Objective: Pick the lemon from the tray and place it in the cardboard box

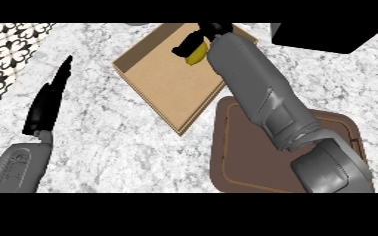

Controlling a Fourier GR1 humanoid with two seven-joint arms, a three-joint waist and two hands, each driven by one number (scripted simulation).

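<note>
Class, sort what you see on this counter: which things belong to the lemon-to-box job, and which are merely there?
Job:
lemon
right hand, curled round it
cardboard box
tray

Merely there:
left hand, resting open
black object, top right

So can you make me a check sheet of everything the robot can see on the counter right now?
Surface: speckled grey counter.
Job's things: lemon held over the open box; brown tray at lower right, partly hidden by the arm.
Clutter: black block at upper right.
Hands: right hand curled round the lemon above the box; left hand open, resting at the left, fingers up.
Cables: nothing seen.
Surroundings: patterned black-and-white strip at the far left edge.
</note>
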